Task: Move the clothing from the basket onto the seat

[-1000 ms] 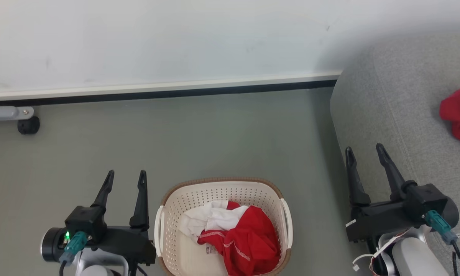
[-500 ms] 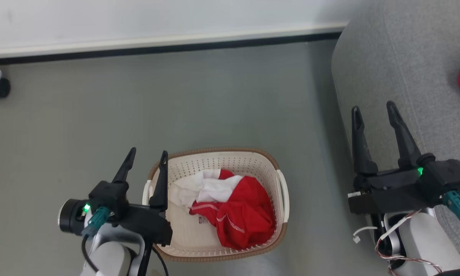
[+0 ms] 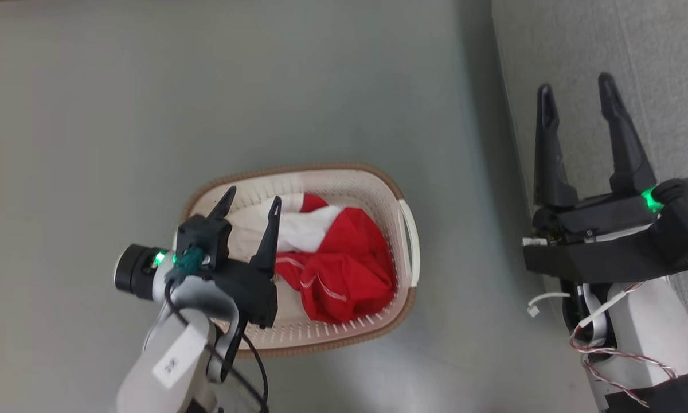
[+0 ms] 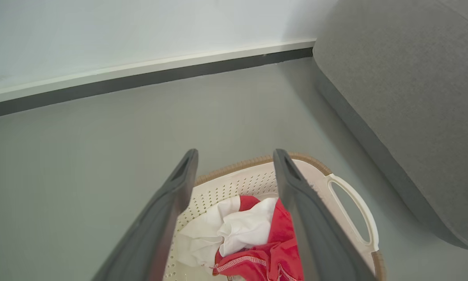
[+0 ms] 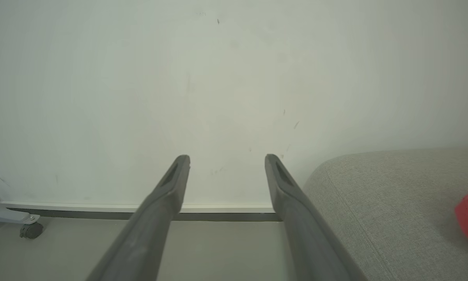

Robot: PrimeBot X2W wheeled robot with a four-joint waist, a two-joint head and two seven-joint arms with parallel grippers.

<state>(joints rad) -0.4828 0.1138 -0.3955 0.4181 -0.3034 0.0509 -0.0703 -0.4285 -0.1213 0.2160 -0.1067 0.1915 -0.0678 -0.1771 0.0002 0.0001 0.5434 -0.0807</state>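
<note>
Red-and-white soft clothing (image 3: 338,264) sits bunched in the cream perforated plastic basket (image 3: 321,335), so I'd drop the wide-open, empty left gripper (image 3: 252,195) straight onto the middle and pinch deep.

The basket (image 3: 321,168) is open upward. The left gripper (image 3: 252,198) stands above its 9 o'clock side, jaws apart. The clothing (image 3: 344,264) is heaped toward 3 o'clock, leaving bare basket bottom toward 6 o'clock. The perforated wall and the handle (image 3: 410,241) at 3 o'clock block a low sideways approach. Open floor (image 3: 149,86) extends from 9 to 12 o'clock. The seat (image 3: 653,51) bounds passage at 3 o'clock, with a strip of floor between.
</note>
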